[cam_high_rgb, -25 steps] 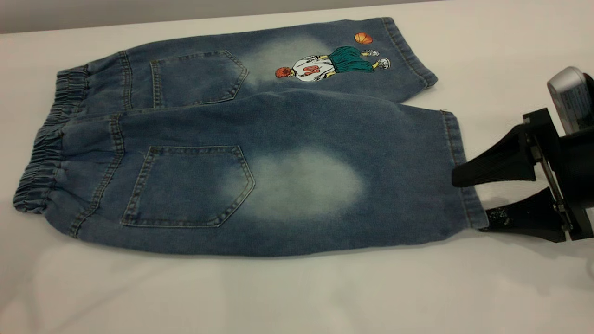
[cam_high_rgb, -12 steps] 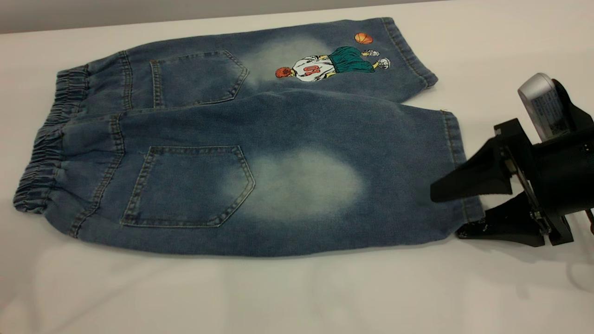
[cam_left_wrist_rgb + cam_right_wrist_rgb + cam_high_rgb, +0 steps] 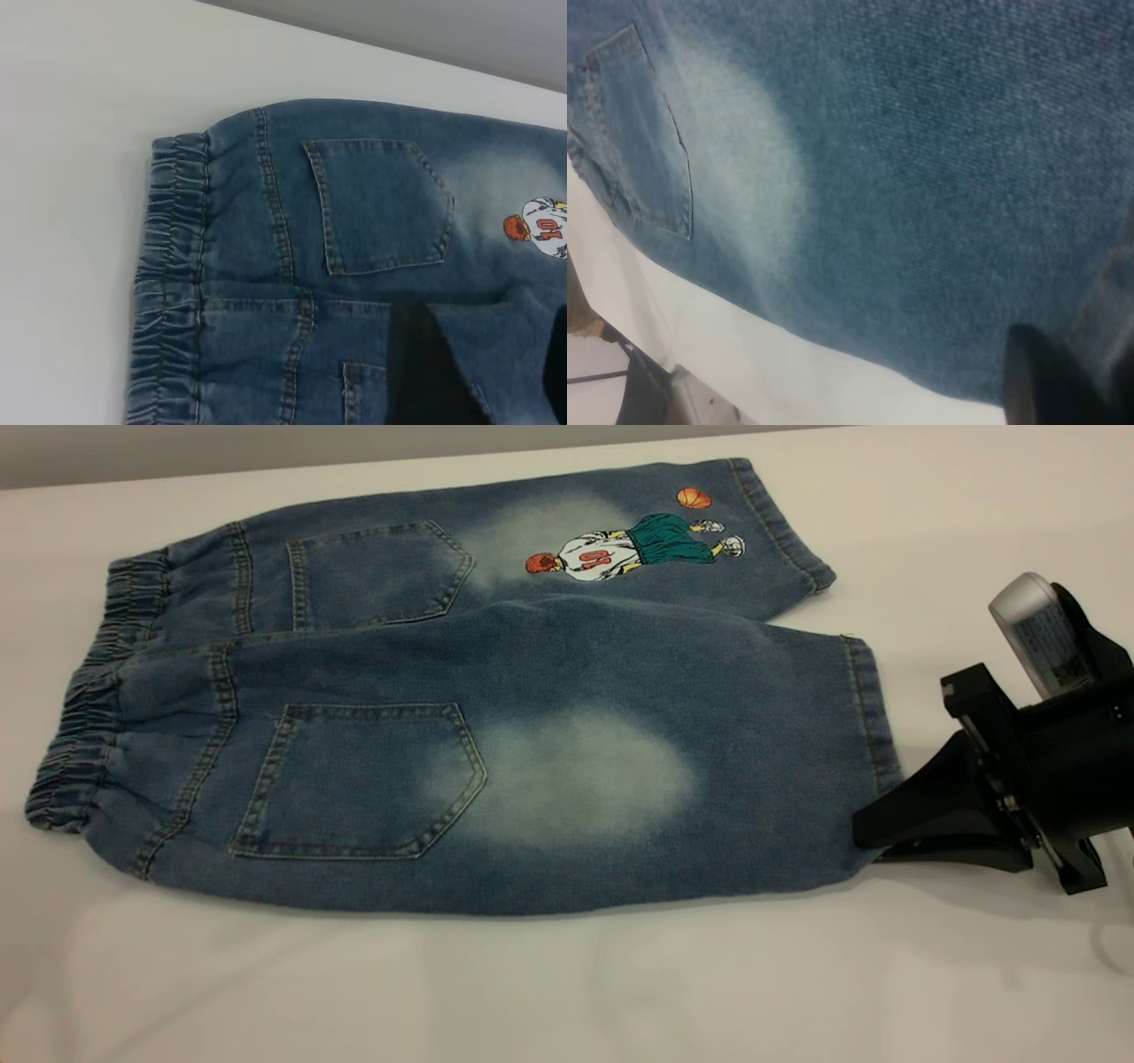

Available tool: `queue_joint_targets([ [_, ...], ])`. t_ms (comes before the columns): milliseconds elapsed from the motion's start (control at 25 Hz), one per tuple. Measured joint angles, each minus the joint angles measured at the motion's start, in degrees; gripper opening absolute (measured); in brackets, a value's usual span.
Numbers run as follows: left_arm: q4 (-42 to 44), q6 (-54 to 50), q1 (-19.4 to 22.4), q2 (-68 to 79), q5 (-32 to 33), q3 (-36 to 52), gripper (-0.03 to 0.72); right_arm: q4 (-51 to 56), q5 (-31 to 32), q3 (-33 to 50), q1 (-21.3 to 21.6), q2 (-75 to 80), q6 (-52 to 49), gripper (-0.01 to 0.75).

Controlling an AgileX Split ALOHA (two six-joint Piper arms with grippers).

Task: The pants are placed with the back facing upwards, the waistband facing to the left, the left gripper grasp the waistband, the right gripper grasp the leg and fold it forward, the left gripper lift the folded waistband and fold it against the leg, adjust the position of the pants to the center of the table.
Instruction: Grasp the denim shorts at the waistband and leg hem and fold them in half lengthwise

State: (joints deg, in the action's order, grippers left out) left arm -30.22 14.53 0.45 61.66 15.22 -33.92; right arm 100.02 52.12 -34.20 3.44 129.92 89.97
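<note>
The pants lie flat on the table, back pockets up and waistband to the left. Their far leg carries the basketball-player print. The leg with the whitish patch lies nearer. My right gripper is at this leg's hem, at the near corner of the cuff, shut on the denim. One dark finger shows against the cloth in the right wrist view. The left gripper hangs above the pants near the waistband, its fingers apart with nothing between them. It is outside the exterior view.
Bare white tabletop surrounds the pants on the near side and to the right. The table's far edge runs just behind the printed leg. A table edge with dark stand parts beyond it appears in the right wrist view.
The right gripper moved in over the cuff of the near leg with its fingers apart, then shut on the hem corner. The pants have not shifted.
</note>
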Motion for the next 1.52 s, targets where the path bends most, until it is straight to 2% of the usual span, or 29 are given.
queue_joint_targets([
  [280, 0.2, 0.0, 0.0, 0.0, 5.0, 0.0, 0.321, -0.2, 0.0, 0.1, -0.1, -3.6, 0.0, 0.015],
  [640, 0.3, 0.0, 0.0, 3.2, 7.0, 0.2, 0.321, -0.2, -0.5, 0.1, -0.1, -5.1, 0.0, 0.015],
  [1040, 0.2, 0.0, 0.0, 16.6, 0.5, 0.2, 0.321, -0.1, -2.4, 0.1, -0.1, -5.1, 0.0, 0.015],
  [1200, 0.1, 0.0, 0.0, 22.0, 2.2, 0.1, 0.321, -0.1, -2.2, 0.1, -0.1, -5.1, 0.0, 0.015],
  [1360, 0.1, 0.0, 0.0, 26.6, -0.6, 0.1, 0.321, -0.3, -2.2, 0.1, -0.1, -5.1, 0.0, 0.015],
  [1520, 1.5, 0.0, 1.5, 30.2, -0.1, 0.1, 0.321, -0.7, -1.5, 0.1, -0.1, -5.1, 0.0, 0.015],
])
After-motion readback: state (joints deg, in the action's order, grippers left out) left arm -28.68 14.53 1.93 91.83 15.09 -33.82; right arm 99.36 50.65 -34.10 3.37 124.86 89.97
